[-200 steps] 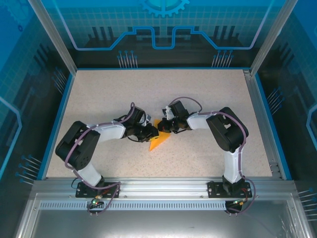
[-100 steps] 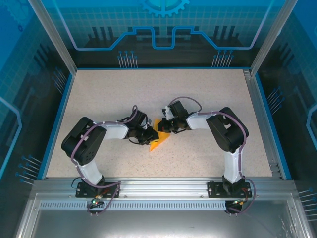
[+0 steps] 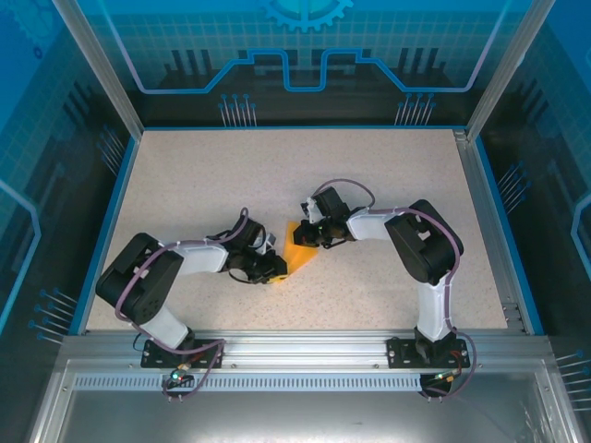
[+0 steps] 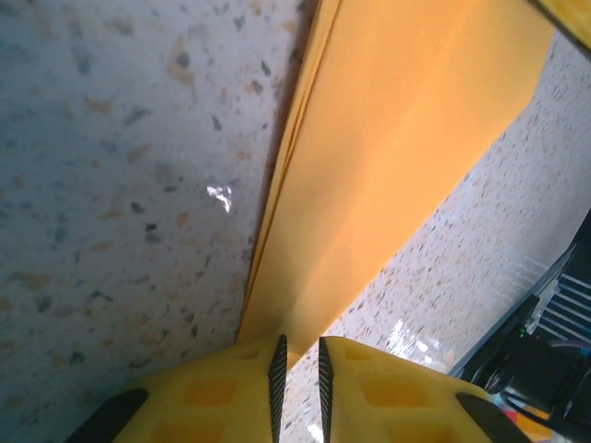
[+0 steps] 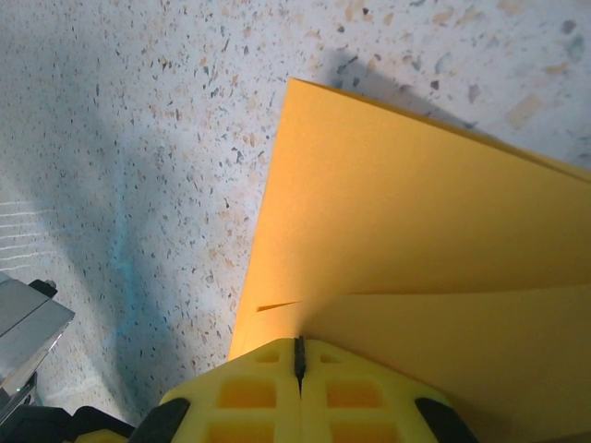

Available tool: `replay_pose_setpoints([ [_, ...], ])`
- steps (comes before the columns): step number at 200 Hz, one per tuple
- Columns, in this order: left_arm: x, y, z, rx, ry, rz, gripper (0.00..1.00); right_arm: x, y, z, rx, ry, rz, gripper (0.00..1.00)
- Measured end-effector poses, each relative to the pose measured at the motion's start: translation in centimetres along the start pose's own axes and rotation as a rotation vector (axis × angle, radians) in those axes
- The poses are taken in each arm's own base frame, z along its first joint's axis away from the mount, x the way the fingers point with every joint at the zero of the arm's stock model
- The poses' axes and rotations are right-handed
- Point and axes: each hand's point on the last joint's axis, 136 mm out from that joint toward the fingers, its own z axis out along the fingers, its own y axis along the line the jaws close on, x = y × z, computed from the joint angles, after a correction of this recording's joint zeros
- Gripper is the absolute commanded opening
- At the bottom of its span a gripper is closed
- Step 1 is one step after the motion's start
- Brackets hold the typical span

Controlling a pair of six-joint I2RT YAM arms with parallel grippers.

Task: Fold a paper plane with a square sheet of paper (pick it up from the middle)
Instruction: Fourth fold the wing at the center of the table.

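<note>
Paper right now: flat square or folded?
Folded. The sheet of paper reads as a narrow triangle from above, and the wrist views show stacked layers and an overlapping flap edge.

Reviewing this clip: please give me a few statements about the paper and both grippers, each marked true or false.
1. The orange folded paper sits between the left gripper and the right gripper, near the middle of the table. True.
2. The right gripper's fingers are pressed together on the paper. True.
3. The left gripper's fingers stand wide open, clear of the paper. False: they are nearly together, and the paper's narrow end runs in between them.
4. The paper lies as a flat, unfolded square. False: it is folded, and its layers show.
</note>
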Motion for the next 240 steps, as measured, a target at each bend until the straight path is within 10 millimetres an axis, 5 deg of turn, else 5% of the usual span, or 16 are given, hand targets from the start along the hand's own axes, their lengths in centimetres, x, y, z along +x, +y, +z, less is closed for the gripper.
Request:
replay_pose_setpoints([
  [72, 3.3, 1.0, -2.0, -0.038, 0.06, -0.001, 0.21, 0.0, 0.0, -0.1, 0.01, 0.004, -0.003, 0.03],
  [124, 0.8, -2.1, -4.2, 0.014, -0.048, 0.054, 0.22, -0.1, -0.2, -0.5, 0.043, 0.006, -0.009, 0.04],
  [172, -2.5, -3.5, -1.9, 0.039, -0.052, 0.05, 0.23, -0.1, -0.3, -0.6, 0.058, 0.016, -0.003, 0.05],
  [240, -2.7, -0.7, 0.8, 0.001, -0.01, -0.014, 0.1, -0.5, 0.4, -1.6, 0.063, 0.0, -0.006, 0.05],
])
